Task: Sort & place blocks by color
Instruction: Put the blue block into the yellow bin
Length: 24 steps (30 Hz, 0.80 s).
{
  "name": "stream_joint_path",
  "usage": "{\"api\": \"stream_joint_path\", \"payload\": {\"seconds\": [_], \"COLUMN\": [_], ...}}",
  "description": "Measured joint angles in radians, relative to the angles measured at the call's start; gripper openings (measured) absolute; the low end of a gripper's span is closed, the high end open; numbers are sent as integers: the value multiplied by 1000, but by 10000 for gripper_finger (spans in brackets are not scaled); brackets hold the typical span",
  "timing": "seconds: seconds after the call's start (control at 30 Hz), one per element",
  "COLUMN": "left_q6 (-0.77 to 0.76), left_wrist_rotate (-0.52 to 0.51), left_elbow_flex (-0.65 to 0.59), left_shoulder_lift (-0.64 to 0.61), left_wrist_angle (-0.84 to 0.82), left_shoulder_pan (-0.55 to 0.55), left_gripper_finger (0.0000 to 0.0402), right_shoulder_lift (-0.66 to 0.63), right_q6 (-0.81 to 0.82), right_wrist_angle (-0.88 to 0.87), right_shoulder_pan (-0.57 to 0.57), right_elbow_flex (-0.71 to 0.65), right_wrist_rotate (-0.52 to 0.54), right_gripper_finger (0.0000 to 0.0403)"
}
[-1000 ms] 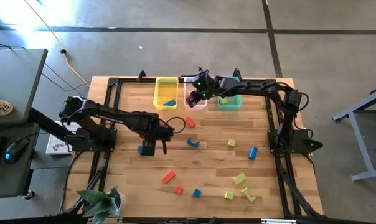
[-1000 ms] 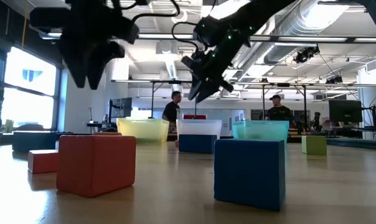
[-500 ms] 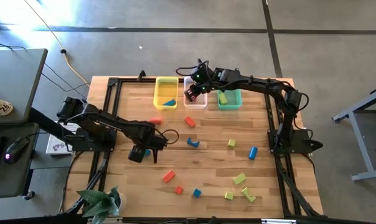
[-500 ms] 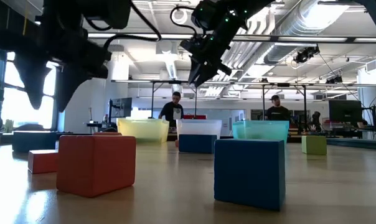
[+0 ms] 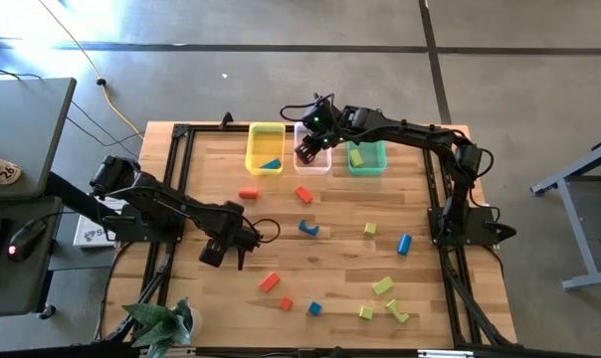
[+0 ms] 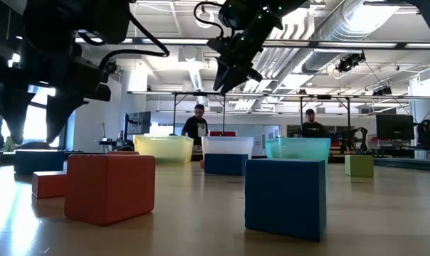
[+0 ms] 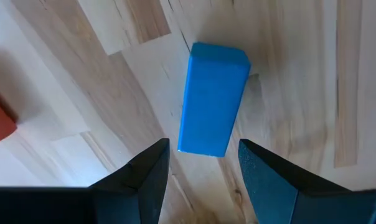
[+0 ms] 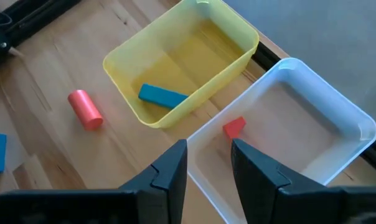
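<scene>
- Blue bar (image 7: 213, 99) lies flat on the wooden desk (image 5: 330, 249), directly ahead of the left gripper (image 7: 200, 165) in the left wrist view; the jaws stand open and empty, with the gap lined up on the bar's near end.
- Judgement: the step in hand is picking up this blue bar. To do it well, the left gripper should turn so the jaws span the bar's narrow width, come straight down until they bracket it, then close squarely to avoid twisting it or pushing it along the desk.
- Right gripper (image 8: 210, 168) hovers above the clear tray (image 8: 337, 93); its jaws are parted and hold nothing that I can see.
- Yellow tray (image 8: 238, 31) holds one blue block (image 8: 163, 95).
- Clear tray holds one red-orange block (image 8: 234, 127), seen just beyond the right jaws.
- Teal tray (image 5: 379, 167) holds a yellow-green block (image 5: 356, 157), seen in the high view.
- Red-orange cylinder (image 8: 85, 109) lies on the desk just outside the yellow tray.
- Remaining blocks are scattered over the near half of the desk in mixed colours, among them a red-orange cube (image 6: 109, 188) and a blue cube (image 6: 285, 196) close to the low camera; sorting is at an early stage.
</scene>
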Motion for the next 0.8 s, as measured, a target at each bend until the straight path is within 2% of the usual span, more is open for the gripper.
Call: {"api": "stream_joint_path", "payload": {"seconds": [0.8], "left_q6": [21], "left_wrist_rotate": [0], "left_elbow_flex": [-122], "left_shoulder_lift": [1], "left_wrist_angle": [212], "left_shoulder_pan": [3], "left_gripper_finger": [179], "right_shoulder_lift": [0], "right_q6": [27], "right_wrist_angle": [2], "right_shoulder_pan": [0], "right_elbow_flex": [0], "right_wrist_rotate": [-37], "right_gripper_finger": [113]}}
